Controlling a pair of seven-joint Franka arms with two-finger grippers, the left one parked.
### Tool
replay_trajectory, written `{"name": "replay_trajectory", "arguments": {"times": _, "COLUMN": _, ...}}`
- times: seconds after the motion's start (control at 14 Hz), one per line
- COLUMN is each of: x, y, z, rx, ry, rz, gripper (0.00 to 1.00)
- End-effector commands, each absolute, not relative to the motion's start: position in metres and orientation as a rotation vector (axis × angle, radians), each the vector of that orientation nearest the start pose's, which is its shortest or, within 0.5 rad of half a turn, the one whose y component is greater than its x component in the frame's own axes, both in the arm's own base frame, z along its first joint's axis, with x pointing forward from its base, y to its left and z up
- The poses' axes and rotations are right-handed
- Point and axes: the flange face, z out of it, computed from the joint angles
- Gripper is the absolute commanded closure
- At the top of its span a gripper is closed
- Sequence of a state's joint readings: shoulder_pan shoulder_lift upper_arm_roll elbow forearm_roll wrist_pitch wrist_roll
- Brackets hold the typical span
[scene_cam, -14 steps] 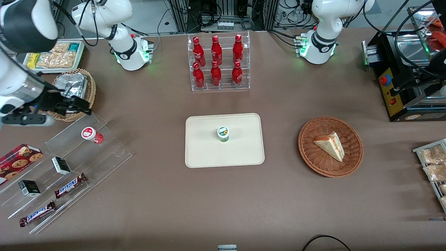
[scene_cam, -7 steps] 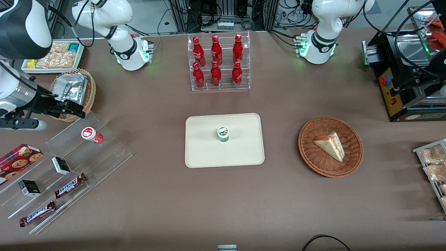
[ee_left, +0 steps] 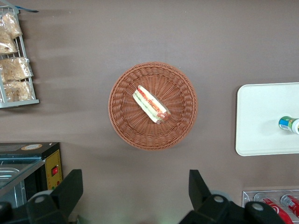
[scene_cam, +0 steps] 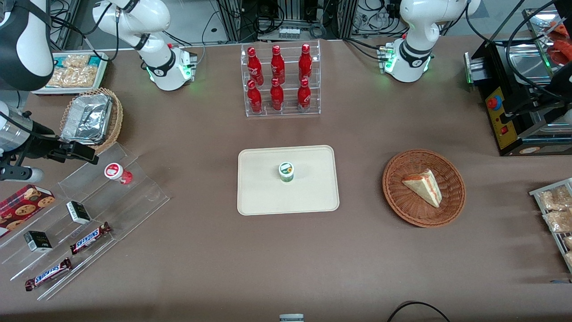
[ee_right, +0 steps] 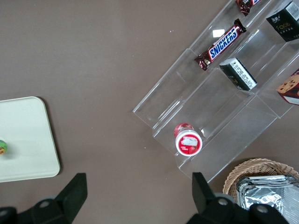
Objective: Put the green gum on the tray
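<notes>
The green gum [scene_cam: 286, 171], a small green bottle with a white lid, stands upright near the middle of the cream tray [scene_cam: 268, 199]. The left wrist view catches the gum [ee_left: 289, 124] on the tray [ee_left: 261, 121]. My right gripper [scene_cam: 87, 153] hovers far off toward the working arm's end of the table, beside the foil-filled wicker basket [scene_cam: 89, 118]. In the right wrist view the gripper [ee_right: 139, 191] is open over bare tablecloth, nothing between its fingers [ee_right: 77, 186]. The tray's corner [ee_right: 28, 140] and the edge of the gum [ee_right: 2, 147] show there too.
A red gum bottle [scene_cam: 117, 172] stands on the clear stepped shelf [scene_cam: 134, 197] with Snickers bars [scene_cam: 89, 238], black boxes and a cookie box. A rack of red soda bottles [scene_cam: 281, 80] is farther from the camera than the tray. A wicker basket [scene_cam: 397, 197] holds a sandwich.
My right gripper has drawn back toward the working arm's end of the table, uncovering the foil basket. The green gum and the tray have not moved.
</notes>
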State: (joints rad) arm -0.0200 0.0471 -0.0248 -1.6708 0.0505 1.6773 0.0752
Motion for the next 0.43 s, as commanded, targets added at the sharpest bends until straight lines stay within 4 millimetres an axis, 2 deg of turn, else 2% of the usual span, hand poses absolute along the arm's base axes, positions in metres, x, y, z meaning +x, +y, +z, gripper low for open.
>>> {"name": "replay_trajectory", "arguments": {"times": 0.0, "x": 0.578, "y": -0.016, "z": 0.569, "rx": -3.099, "ry": 0.177, "rz": 0.056, "gripper": 0.0}}
{"name": "replay_trajectory", "arguments": {"times": 0.36, "x": 0.568, "y": -0.007, "z": 0.572, "rx": -3.136, "ry": 0.147, "rz": 0.128, "gripper": 0.0}}
